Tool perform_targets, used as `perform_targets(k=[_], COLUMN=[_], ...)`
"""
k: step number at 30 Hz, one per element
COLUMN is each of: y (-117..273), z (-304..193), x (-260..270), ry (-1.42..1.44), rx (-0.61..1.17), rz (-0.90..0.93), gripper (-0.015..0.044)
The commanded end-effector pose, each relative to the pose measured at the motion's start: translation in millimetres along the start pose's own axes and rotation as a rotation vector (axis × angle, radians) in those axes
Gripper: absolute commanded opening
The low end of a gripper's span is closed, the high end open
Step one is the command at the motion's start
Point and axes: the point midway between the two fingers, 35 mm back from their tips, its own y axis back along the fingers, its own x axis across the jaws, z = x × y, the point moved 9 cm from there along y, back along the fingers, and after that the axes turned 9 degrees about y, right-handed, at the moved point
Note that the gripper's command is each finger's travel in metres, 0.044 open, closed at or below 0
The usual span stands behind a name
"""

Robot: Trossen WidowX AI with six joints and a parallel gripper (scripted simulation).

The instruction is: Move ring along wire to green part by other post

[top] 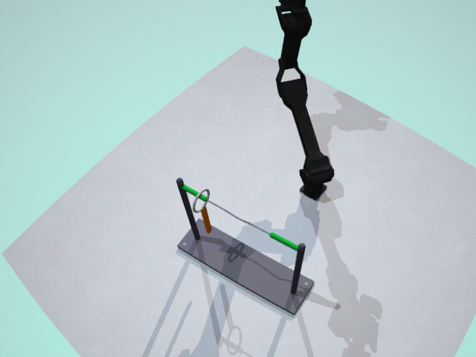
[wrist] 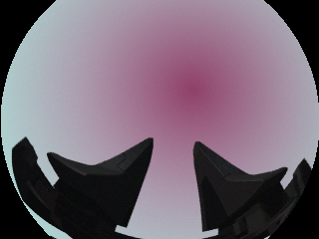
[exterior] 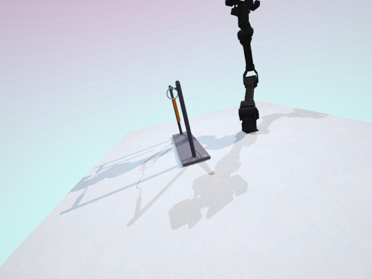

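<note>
1. Your arm (top: pixel 303 126) stands nearly upright from its base, well apart from the wire stand, and its top runs out of the top view.
2. In the wrist view, your gripper (wrist: pixel 173 149) points at blank background with its fingers partly drawn together, a gap between them and nothing in it; it grasps nothing.
3. The ring (top: pixel 201 200) hangs on the green part (top: pixel 194 192) next to the far post (top: pixel 187 209), with the wire through it.
4. The handle (top: pixel 207 219) hangs down from the ring, above the base plate (top: pixel 265 274).
5. The grey wire (top: pixel 240 219) runs on to the other green part (top: pixel 284 240) at the near post (top: pixel 297 268).
</note>
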Motion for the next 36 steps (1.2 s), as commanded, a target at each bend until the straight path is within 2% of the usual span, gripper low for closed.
perform_targets(k=[1,12,19,27,36], y=[-4.9,18.8,51.4,100.8,166.0], z=[-58.3,-154.6,-190.0,-196.5,-165.0], x=[-17.9,-83.3,-142.9,-212.7,-276.3], ry=[0.125,0.469,0.707,0.954,1.191], rx=[0.127,0.401,0.586,0.793,1.017], rz=[-0.019,-0.067,-0.116,-0.193,-0.308], gripper=[0.016,0.016,0.016,0.016,0.016])
